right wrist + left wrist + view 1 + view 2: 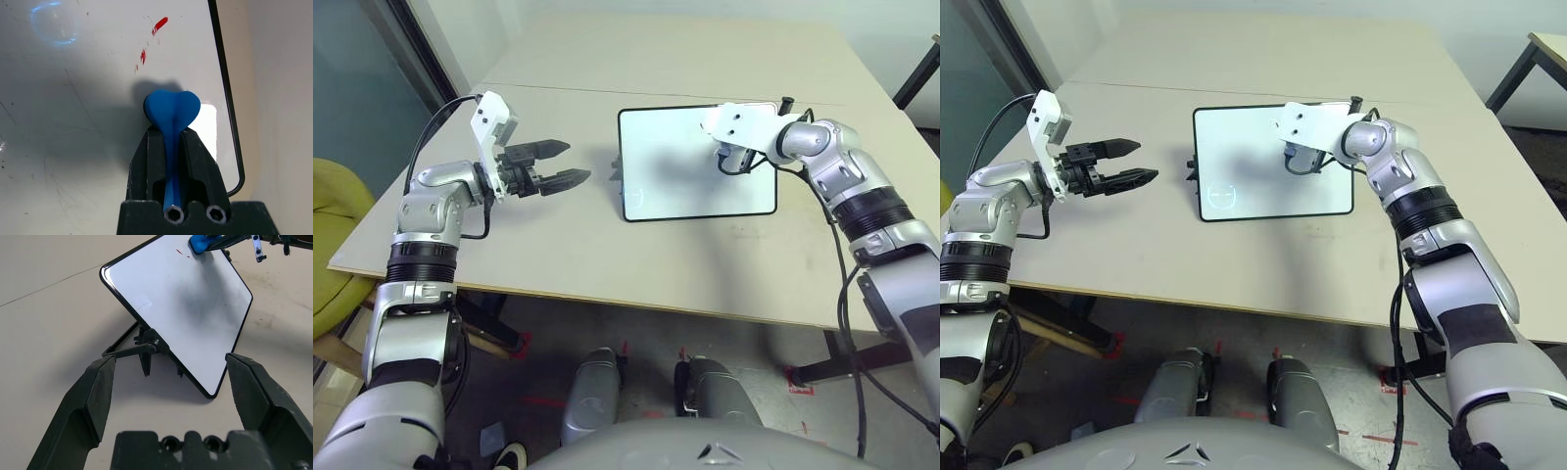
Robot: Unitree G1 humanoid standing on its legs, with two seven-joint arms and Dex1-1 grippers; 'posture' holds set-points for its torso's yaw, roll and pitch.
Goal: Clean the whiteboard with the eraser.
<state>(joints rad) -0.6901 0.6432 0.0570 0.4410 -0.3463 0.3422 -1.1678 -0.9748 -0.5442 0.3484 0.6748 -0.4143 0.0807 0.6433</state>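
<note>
Bare table [558,255] btwn left hand [570,164] & whiteboard [675,186]; stand [134,350] juts out.

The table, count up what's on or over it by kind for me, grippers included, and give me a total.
Whiteboard: 1
Eraser, blue, pinched in the right gripper over the board: 1
Grippers: 2, the right one and the left gripper, open, beside the board
Red marks left on the board: 2 small smears
Total: 4 things, plus 2 smears
</note>
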